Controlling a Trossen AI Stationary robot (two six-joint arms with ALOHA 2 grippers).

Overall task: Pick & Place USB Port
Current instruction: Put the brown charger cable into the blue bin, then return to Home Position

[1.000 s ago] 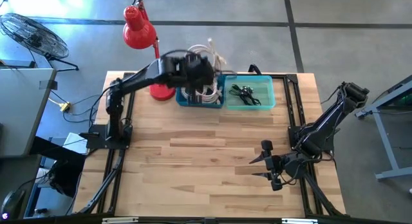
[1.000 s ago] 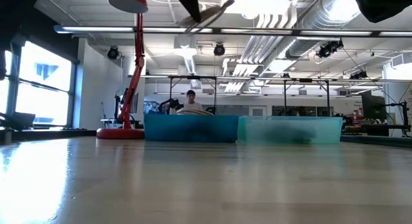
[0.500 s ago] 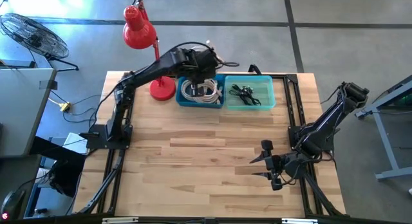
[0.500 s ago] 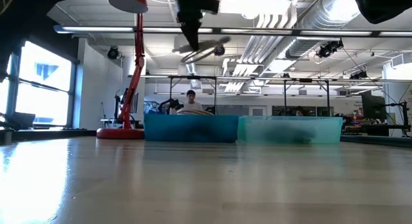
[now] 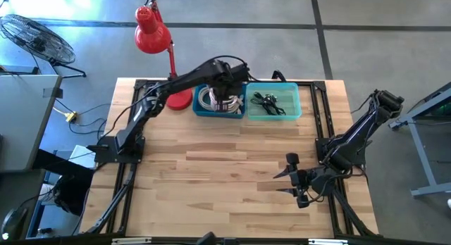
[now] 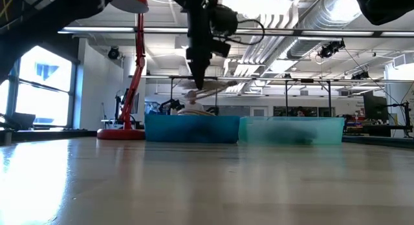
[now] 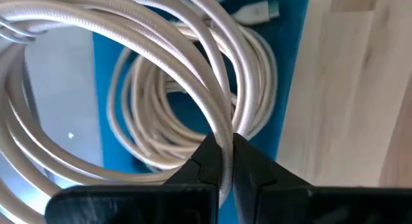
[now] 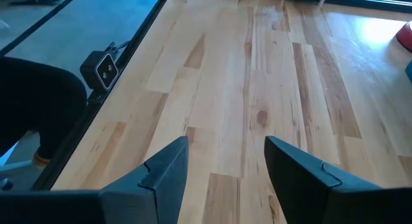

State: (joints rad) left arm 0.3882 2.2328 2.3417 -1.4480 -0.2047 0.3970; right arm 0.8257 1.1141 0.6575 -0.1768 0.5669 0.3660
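The left gripper [image 7: 224, 161] is pinching a strand of the white cable [image 7: 193, 82], with the coil hanging directly below it over the blue bin [image 5: 218, 104]. The right gripper [image 5: 290, 176] is idling with fingers spread, well apart, above bare table [image 5: 211, 174].

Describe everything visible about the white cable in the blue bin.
The white cable is a round, off-white cord, braid-sheathed by its look, wound in several loose loops. It lies in the blue bin at the table's far edge, beside the teal bin. A flat white connector end rests near the bin wall. Another coil is lifted above the one in the bin, pinched by the shut left gripper; in the low view that coil hangs above the bin's rim. The remaining loops rest on the bin floor.
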